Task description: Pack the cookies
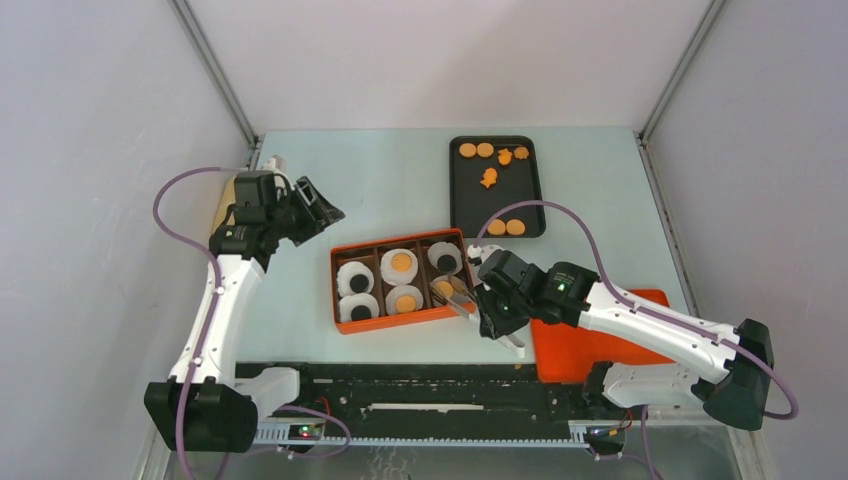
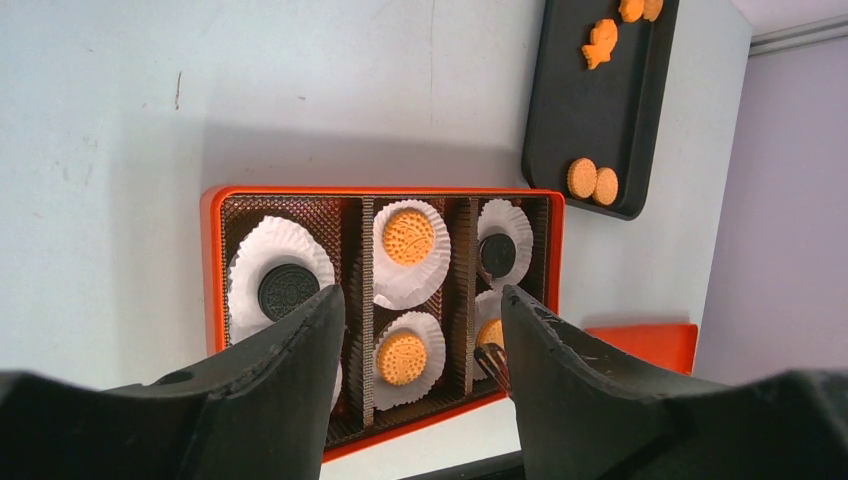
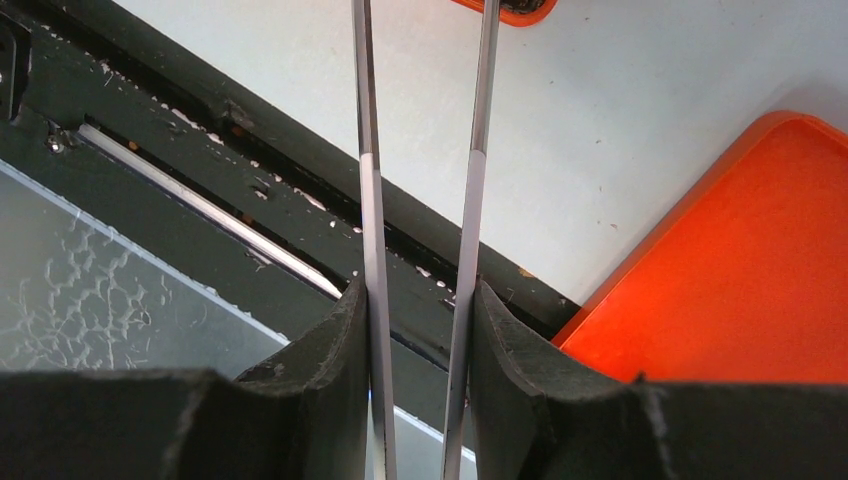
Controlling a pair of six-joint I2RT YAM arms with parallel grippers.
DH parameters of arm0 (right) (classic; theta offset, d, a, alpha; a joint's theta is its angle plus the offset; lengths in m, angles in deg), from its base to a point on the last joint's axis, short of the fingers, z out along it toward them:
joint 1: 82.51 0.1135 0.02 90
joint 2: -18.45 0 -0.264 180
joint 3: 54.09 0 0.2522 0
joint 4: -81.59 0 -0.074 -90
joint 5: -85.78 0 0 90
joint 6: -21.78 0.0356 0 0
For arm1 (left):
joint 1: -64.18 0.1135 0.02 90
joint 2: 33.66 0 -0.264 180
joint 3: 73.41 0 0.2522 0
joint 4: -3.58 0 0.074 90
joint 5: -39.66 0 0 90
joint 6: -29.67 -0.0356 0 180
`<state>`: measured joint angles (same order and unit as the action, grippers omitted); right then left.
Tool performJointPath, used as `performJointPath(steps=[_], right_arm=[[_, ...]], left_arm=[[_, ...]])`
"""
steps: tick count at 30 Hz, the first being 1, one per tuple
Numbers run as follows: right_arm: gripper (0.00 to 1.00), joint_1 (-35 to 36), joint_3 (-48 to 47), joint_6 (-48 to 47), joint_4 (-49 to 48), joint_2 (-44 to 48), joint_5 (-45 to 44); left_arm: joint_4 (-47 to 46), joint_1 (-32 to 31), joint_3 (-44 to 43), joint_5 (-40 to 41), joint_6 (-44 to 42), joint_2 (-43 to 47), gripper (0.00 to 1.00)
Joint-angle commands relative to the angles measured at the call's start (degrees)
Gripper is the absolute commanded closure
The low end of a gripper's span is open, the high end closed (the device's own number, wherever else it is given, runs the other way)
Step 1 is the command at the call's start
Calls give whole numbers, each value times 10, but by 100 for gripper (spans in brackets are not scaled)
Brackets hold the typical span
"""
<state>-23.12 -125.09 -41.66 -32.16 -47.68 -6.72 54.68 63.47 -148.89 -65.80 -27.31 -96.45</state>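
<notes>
left claw (image 2: 420, 310) released, empty; box (image 2: 212, 260) of cookies (image 2: 409, 236) beneath it | right claw (image 3: 420, 300) grasping tongs (image 3: 365, 150), which reach forward of it

Matt cookies (image 2: 409, 236), shiny metal tongs (image 3: 368, 150)

The table (image 1: 380, 180) in front of me is pale blue-green and matt, lightly scuffed, with a short dark scratch (image 2: 178, 90) on its top. Three bare, pale grey walls close it in: the back wall (image 1: 450, 60), the left wall (image 1: 90, 150) and the right wall (image 1: 770, 150). Thin metal struts (image 1: 215, 70) run up the two rear corners where the walls meet. The light is soft and even and throws only faint shadows on the table. A black rail (image 1: 430, 385) runs along my near edge, with a clear, faintly patterned panel (image 3: 100, 300) just on its near side.
</notes>
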Motion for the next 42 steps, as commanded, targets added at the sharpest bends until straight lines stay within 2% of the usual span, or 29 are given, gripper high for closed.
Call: performJointPath(steps=[1,10,12,16,19,25,26,31,32,39,42], right_arm=[[96,7,-5,17,-19,4,-14],[95,6,-5,21,10,15,-54],[89,6,-5,24,12,14,-53],[67,7,-5,30,10,19,-50],[57,6,-5,33,10,26,-47],[51,6,-8,36,3,34,-44],[52,6,-10,36,3,33,-43],[80,5,-29,31,5,37,-46],[82,5,-35,31,5,42,-52],[80,-2,-94,27,15,77,-128],[79,-57,-105,20,2,79,-170]], left_arm=[[-14,4,6,-11,0,15,36],[-17,4,3,-19,2,9,36],[-17,4,4,-18,2,11,36],[-15,4,4,-19,1,13,35],[-15,4,3,-23,-1,15,35],[-16,4,4,-28,-5,18,33],[-16,4,4,-28,-5,19,33],[-16,4,3,-27,-6,19,33],[-16,4,3,-28,-6,19,33],[-19,4,1,-27,-6,12,34],[-27,4,4,-24,-2,10,35]])
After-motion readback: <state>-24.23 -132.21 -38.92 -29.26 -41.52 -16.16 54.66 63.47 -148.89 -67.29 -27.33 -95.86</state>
